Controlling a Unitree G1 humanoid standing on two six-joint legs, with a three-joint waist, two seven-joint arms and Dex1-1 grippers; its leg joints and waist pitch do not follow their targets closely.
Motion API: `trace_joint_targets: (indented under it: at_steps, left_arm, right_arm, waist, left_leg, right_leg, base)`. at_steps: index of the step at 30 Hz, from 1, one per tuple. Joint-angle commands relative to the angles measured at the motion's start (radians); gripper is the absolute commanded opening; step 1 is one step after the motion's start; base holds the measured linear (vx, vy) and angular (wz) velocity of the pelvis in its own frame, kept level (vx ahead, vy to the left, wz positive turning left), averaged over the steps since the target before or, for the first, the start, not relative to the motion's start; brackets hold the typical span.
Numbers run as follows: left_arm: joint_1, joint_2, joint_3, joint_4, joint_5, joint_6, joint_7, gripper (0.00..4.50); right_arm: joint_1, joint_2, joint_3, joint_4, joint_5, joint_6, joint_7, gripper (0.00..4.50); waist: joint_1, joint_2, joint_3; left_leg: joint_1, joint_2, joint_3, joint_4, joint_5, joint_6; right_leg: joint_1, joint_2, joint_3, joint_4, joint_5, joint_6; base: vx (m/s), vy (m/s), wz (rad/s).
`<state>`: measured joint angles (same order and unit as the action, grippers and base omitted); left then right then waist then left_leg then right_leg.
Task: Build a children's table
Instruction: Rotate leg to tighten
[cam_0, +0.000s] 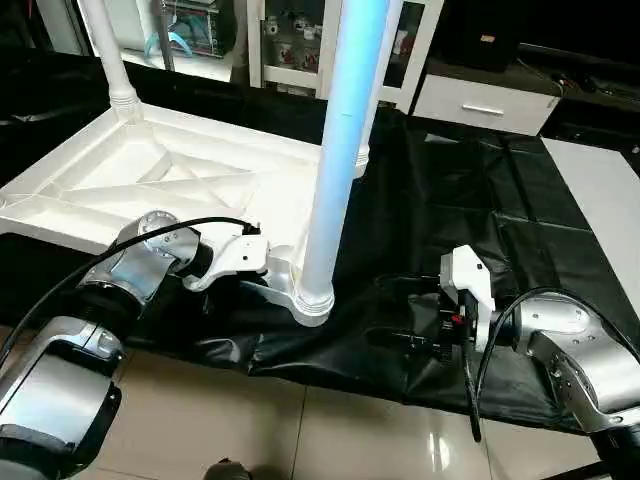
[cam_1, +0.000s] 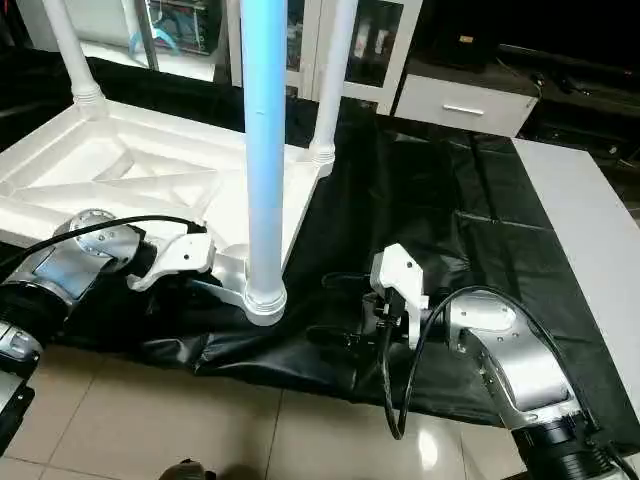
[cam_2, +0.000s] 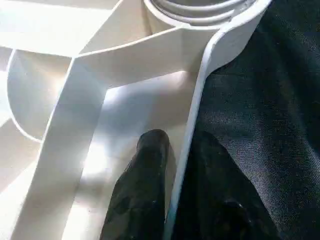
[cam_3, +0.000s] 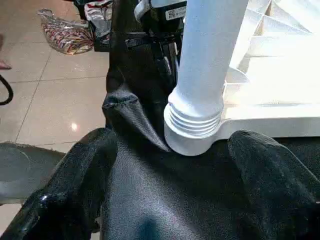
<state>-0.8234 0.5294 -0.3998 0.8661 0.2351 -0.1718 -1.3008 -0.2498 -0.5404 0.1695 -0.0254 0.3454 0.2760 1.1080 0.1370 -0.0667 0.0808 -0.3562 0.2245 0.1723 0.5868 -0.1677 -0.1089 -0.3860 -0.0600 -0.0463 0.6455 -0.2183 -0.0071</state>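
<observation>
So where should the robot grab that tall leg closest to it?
Probably low on the near leg, just above its ribbed base. It stands upright and round, so fingers should close level across it. Best come from the open black-cloth side, where the right hand faces it, since the tabletop blocks the other side.

I'm in what looks like a lived-in room at home, set up for a trial. Glossy beige floor tiles (cam_0: 180, 410) run under me. Far ahead stands a white glass-door cabinet (cam_0: 290, 45) with small trinkets on its shelves, and a low white drawer unit (cam_0: 485, 103) to its right. My work table wears a black cloth (cam_0: 470, 200).
</observation>
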Motion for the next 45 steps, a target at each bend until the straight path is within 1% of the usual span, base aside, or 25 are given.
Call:
trace_joint_targets:
  at_steps: [1, 5, 7, 8, 9, 10, 11, 12, 13, 14, 15, 16, 17, 19, 20, 21, 24, 26, 30, 31, 36, 39, 40, 42, 45]
  left_arm:
    - [-0.007, 0.005, -0.001, -0.013, 0.01, 0.02, 0.03, 0.61]
    - [0.017, -0.019, 0.023, -0.034, -0.007, 0.064, 0.079, 0.5]
    - [0.044, -0.055, 0.053, -0.052, -0.02, 0.129, 0.152, 0.38]
    - [0.046, -0.058, 0.055, -0.053, -0.022, 0.133, 0.156, 0.35]
    - [0.062, -0.09, 0.08, -0.063, -0.041, 0.171, 0.204, 0.33]
    - [0.067, -0.1, 0.089, -0.067, -0.048, 0.18, 0.216, 0.3]
    - [0.074, -0.112, 0.098, -0.075, -0.06, 0.185, 0.226, 0.27]
    - [0.088, -0.127, 0.105, -0.087, -0.075, 0.16, 0.23, 0.25]
    - [0.094, -0.133, 0.109, -0.092, -0.083, 0.149, 0.232, 0.24]
    - [0.114, -0.152, 0.115, -0.106, -0.097, 0.115, 0.244, 0.22]
    - [0.117, -0.154, 0.115, -0.109, -0.098, 0.111, 0.247, 0.19]
    - [0.127, -0.156, 0.11, -0.117, -0.1, 0.087, 0.237, 0.15]
    - [0.138, -0.16, 0.109, -0.133, -0.106, 0.09, 0.228, 0.12]
    - [0.147, -0.16, 0.105, -0.141, -0.104, 0.083, 0.223, 0.06]
    - [0.162, -0.16, 0.102, -0.166, -0.096, 0.088, 0.216, 0.02]
    - [0.162, -0.16, 0.102, -0.166, -0.096, 0.088, 0.216, 0.02]
    - [0.18, -0.155, 0.096, -0.184, -0.097, 0.086, 0.198, 0.0]
    - [0.188, -0.14, 0.074, -0.19, -0.077, 0.077, 0.189, 0.0]
    - [0.19, -0.122, 0.047, -0.195, -0.04, 0.086, 0.191, 0.0]
    - [0.188, -0.119, 0.042, -0.2, -0.03, 0.117, 0.189, 0.0]
    - [0.183, -0.114, 0.028, -0.198, -0.014, 0.15, 0.182, 0.0]
    - [0.184, -0.109, 0.018, -0.201, -0.03, 0.172, 0.137, 0.0]
    - [0.188, -0.103, 0.01, -0.211, -0.038, 0.171, 0.106, 0.0]
    - [0.193, -0.099, 0.005, -0.223, -0.048, 0.169, 0.08, 0.0]
    - [0.199, -0.098, -0.001, -0.238, -0.061, 0.152, 0.05, 0.0]
  right_arm:
    - [-0.014, -0.002, 0.005, 0.004, -0.007, -0.008, 0.002, 3.96]
    - [-0.021, 0.016, -0.001, 0.014, -0.012, -0.015, -0.021, 3.96]
    - [-0.034, 0.039, -0.01, 0.03, -0.024, -0.012, -0.07, 3.96]
    - [-0.035, 0.041, -0.011, 0.031, -0.025, -0.012, -0.073, 3.96]
    - [-0.046, 0.056, -0.016, 0.047, -0.035, 0.0, -0.109, 3.96]
    - [-0.048, 0.059, -0.018, 0.052, -0.037, 0.005, -0.118, 3.96]
    - [-0.052, 0.064, -0.02, 0.059, -0.043, 0.001, -0.129, 3.96]
    - [-0.055, 0.068, -0.022, 0.064, -0.043, 0.001, -0.133, 3.96]
    - [-0.058, 0.072, -0.024, 0.068, -0.045, -0.001, -0.139, 3.96]
    - [-0.071, 0.086, -0.033, 0.083, -0.049, -0.004, -0.161, 3.96]
    - [-0.073, 0.089, -0.035, 0.086, -0.049, -0.004, -0.165, 3.96]
    - [-0.08, 0.093, -0.039, 0.093, -0.046, -0.001, -0.169, 3.96]
    - [-0.09, 0.096, -0.042, 0.105, -0.047, -0.004, -0.176, 3.96]
    - [-0.099, 0.099, -0.044, 0.12, -0.052, -0.011, -0.187, 3.96]
    - [-0.111, 0.104, -0.051, 0.136, -0.056, -0.015, -0.203, 3.96]
    - [-0.111, 0.104, -0.051, 0.136, -0.056, -0.015, -0.203, 3.96]
    - [-0.152, 0.119, -0.077, 0.187, -0.029, 0.005, -0.209, 4.29]
    - [-0.177, 0.112, -0.062, 0.222, -0.042, -0.001, -0.185, 4.43]
    - [-0.194, 0.096, -0.04, 0.241, -0.054, -0.009, -0.153, 4.43]
    - [-0.202, 0.093, -0.034, 0.251, -0.053, -0.008, -0.13, 4.43]
    - [-0.227, 0.1, -0.023, 0.3, -0.066, -0.024, -0.116, 4.43]
    - [-0.252, 0.107, -0.007, 0.356, -0.092, -0.054, -0.1, 4.43]
    - [-0.263, 0.11, 0.0, 0.377, -0.102, -0.065, -0.096, 4.43]
    - [-0.281, 0.117, 0.01, 0.409, -0.12, -0.084, -0.097, 4.43]
    - [-0.302, 0.128, 0.022, 0.444, -0.137, -0.102, -0.097, 4.43]
  waist:
    - [0.001, 0.005, -0.083]
    - [-0.003, 0.006, -0.083]
    - [-0.007, 0.003, -0.082]
    - [-0.009, 0.004, -0.082]
    - [-0.013, -0.002, -0.08]
    - [-0.016, -0.001, -0.079]
    - [-0.017, -0.008, -0.079]
    - [-0.019, -0.012, -0.077]
    - [-0.019, -0.008, -0.079]
    - [-0.023, -0.013, -0.078]
    - [-0.023, -0.013, -0.078]
    - [-0.027, -0.014, -0.079]
    - [-0.029, -0.02, -0.075]
    - [-0.03, -0.016, -0.076]
    - [-0.032, -0.023, -0.073]
    - [-0.032, -0.023, -0.073]
    - [-0.036, -0.024, -0.072]
    - [-0.04, -0.026, -0.071]
    - [-0.044, -0.026, -0.071]
    - [-0.044, -0.025, -0.071]
    - [-0.048, -0.026, -0.069]
    - [-0.049, -0.026, -0.069]
    - [-0.048, -0.025, -0.073]
    - [-0.049, -0.028, -0.073]
    - [-0.05, -0.028, -0.074]
  left_leg:
    - [0.008, 0.011, 0.0, -0.062, -0.15, 0.018]
    - [0.007, 0.011, 0.001, -0.061, -0.142, 0.022]
    - [0.007, 0.011, 0.001, -0.062, -0.145, 0.022]
    - [0.007, 0.011, 0.002, -0.061, -0.146, 0.02]
    - [0.006, 0.01, 0.003, -0.061, -0.146, 0.023]
    - [0.007, 0.009, 0.003, -0.061, -0.146, 0.023]
    - [0.005, 0.008, 0.004, -0.06, -0.144, 0.027]
    - [0.002, 0.007, 0.003, -0.06, -0.14, 0.03]
    - [0.001, 0.006, 0.003, -0.06, -0.134, 0.033]
    - [0.0, 0.007, 0.003, -0.059, -0.127, 0.038]
    - [0.0, 0.007, 0.003, -0.059, -0.127, 0.038]
    - [0.005, 0.007, 0.005, -0.058, -0.128, 0.044]
    - [0.003, 0.008, 0.005, -0.06, -0.127, 0.051]
    - [0.007, 0.01, 0.005, -0.061, -0.134, 0.051]
    - [0.006, 0.01, 0.006, -0.061, -0.143, 0.047]
    - [0.006, 0.01, 0.006, -0.061, -0.143, 0.047]
    - [0.007, 0.009, 0.006, -0.062, -0.156, 0.043]
    - [0.006, 0.008, 0.007, -0.062, -0.146, 0.045]
    - [0.005, 0.009, 0.006, -0.061, -0.125, 0.053]
    - [0.005, 0.01, 0.006, -0.062, -0.131, 0.052]
    - [0.008, 0.01, 0.006, -0.064, -0.168, 0.038]
    - [0.008, 0.01, 0.005, -0.064, -0.177, 0.026]
    - [0.008, 0.01, 0.005, -0.063, -0.168, 0.027]
    - [0.006, 0.009, 0.005, -0.064, -0.153, 0.03]
    - [0.007, 0.01, 0.007, -0.063, -0.141, 0.033]
  right_leg:
    - [0.048, -0.077, 0.043, -0.067, -0.013, -0.225]
    - [0.048, -0.077, 0.043, -0.064, 0.016, -0.238]
    - [0.048, -0.077, 0.042, -0.065, 0.002, -0.242]
    - [0.047, -0.077, 0.042, -0.064, 0.0, -0.244]
    - [0.047, -0.076, 0.043, -0.067, -0.013, -0.242]
    - [0.047, -0.076, 0.043, -0.071, -0.036, -0.237]
    - [0.049, -0.075, 0.043, -0.071, -0.039, -0.234]
    - [0.049, -0.075, 0.043, -0.072, -0.046, -0.229]
    - [0.051, -0.076, 0.044, -0.073, -0.055, -0.22]
    - [0.05, -0.077, 0.044, -0.073, -0.056, -0.219]
    - [0.05, -0.077, 0.044, -0.073, -0.056, -0.219]
    - [0.044, -0.073, 0.044, -0.074, -0.049, -0.217]
    - [0.043, -0.072, 0.044, -0.074, -0.049, -0.213]
    - [0.04, -0.073, 0.043, -0.075, -0.067, -0.209]
    - [0.039, -0.073, 0.044, -0.078, -0.087, -0.203]
    - [0.039, -0.073, 0.044, -0.078, -0.087, -0.203]
    - [0.037, -0.074, 0.044, -0.082, -0.138, -0.188]
    - [0.036, -0.071, 0.045, -0.082, -0.125, -0.184]
    - [0.037, -0.07, 0.044, -0.078, -0.089, -0.188]
    - [0.037, -0.071, 0.044, -0.077, -0.089, -0.193]
    - [0.034, -0.072, 0.043, -0.084, -0.137, -0.195]
    - [0.033, -0.071, 0.044, -0.084, -0.143, -0.197]
    - [0.034, -0.072, 0.044, -0.081, -0.118, -0.204]
    - [0.036, -0.069, 0.044, -0.078, -0.092, -0.209]
    - [0.036, -0.069, 0.043, -0.074, -0.055, -0.224]
  base:
    - [0.0, 0.0, 0.0]
    - [0.0, 0.0, 0.0]
    - [0.0, 0.0, 0.0]
    - [0.0, 0.0, 0.0]
    - [0.0, 0.0, 0.0]
    - [0.0, 0.0, 0.0]
    - [0.0, 0.0, 0.0]
    - [0.0, 0.0, 0.0]
    - [0.0, 0.0, 0.0]
    - [0.0, 0.0, 0.0]
    - [0.0, 0.0, 0.0]
    - [0.0, 0.0, 0.0]
    - [0.0, 0.0, 0.0]
    - [0.0, 0.0, 0.0]
    - [0.0, 0.0, 0.0]
    - [0.0, 0.0, 0.0]
    - [0.0, 0.0, 0.0]
    - [0.0, 0.0, 0.0]
    - [0.0, 0.0, 0.0]
    - [0.0, 0.0, 0.0]
    - [0.0, 0.0, 0.0]
    - [0.0, 0.0, 0.0]
    - [0.0, 0.0, 0.0]
    - [0.0, 0.0, 0.0]
    - [0.0, 0.0, 0.0]
